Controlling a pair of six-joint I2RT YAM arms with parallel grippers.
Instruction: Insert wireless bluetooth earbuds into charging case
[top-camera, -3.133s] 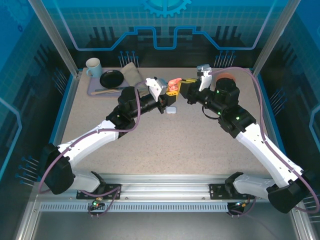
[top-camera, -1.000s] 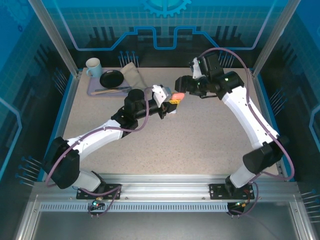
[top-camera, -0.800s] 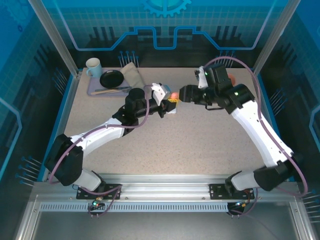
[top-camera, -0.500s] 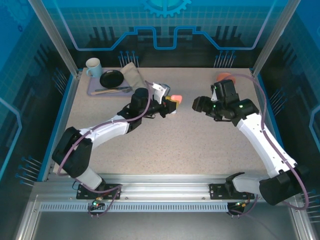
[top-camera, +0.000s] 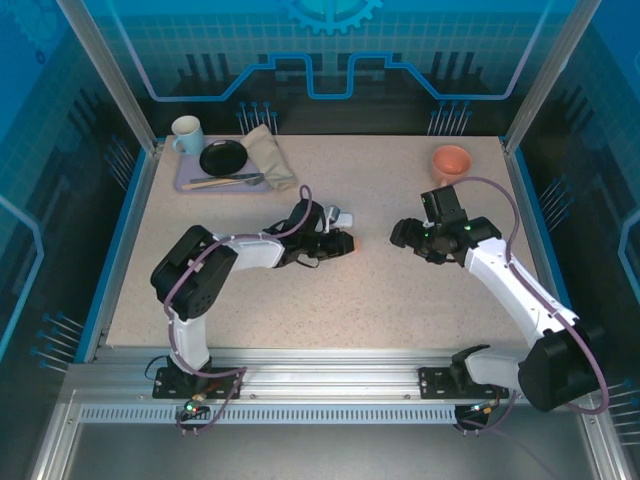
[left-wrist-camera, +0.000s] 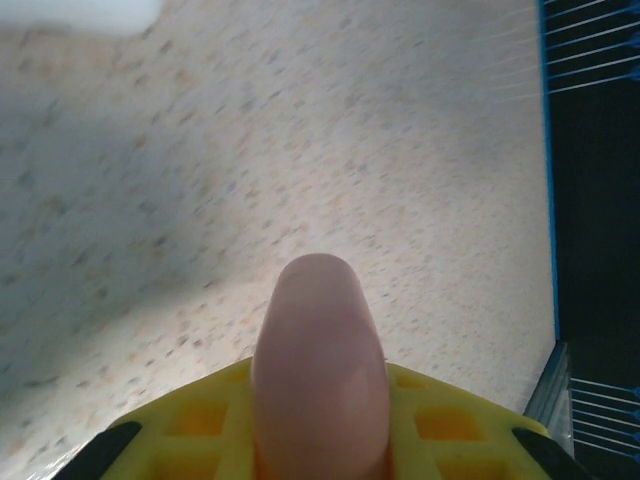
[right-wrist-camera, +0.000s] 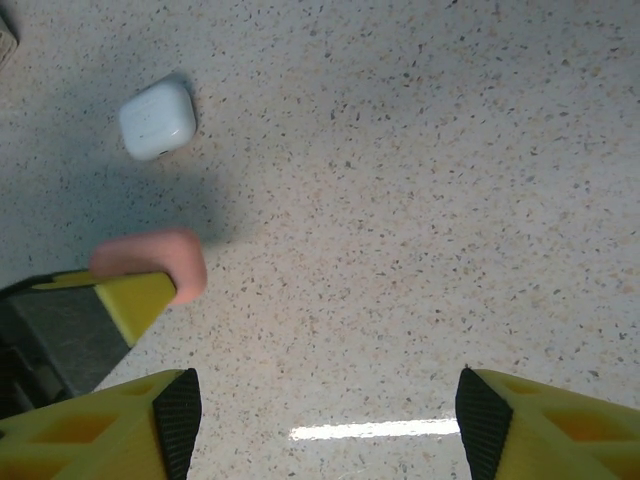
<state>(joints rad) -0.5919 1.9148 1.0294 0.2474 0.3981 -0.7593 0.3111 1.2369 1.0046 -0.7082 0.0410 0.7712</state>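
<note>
Pink charging case (left-wrist-camera: 320, 370) is sitting clamped in my left claw (top-camera: 338, 243), my two yellow fingers (left-wrist-camera: 440, 425) pressing together on its sides while its rounded end is sticking out past their tips. Close up, its skin is looking smooth and blurred, so I am not making out any marking on it. I am holding it low over the tabletop (top-camera: 400, 300), near the middle, and it is not touching the surface.

White charging case (right-wrist-camera: 157, 120) is lying closed on the tabletop just beyond my left claw, near the pink one but apart from it. Its lid is looking plain from my right wrist view.

My right claw (right-wrist-camera: 325, 410) is hanging with its fingers spread wide and gripping nothing, only bare speckled tabletop between them. It is facing the pink case from the right, well apart from it.

Farther back, an orange cup (top-camera: 451, 162) is standing behind my right arm, and a tray (top-camera: 185, 183) with a mug (top-camera: 185, 132) is resting at the far left corner.
</note>
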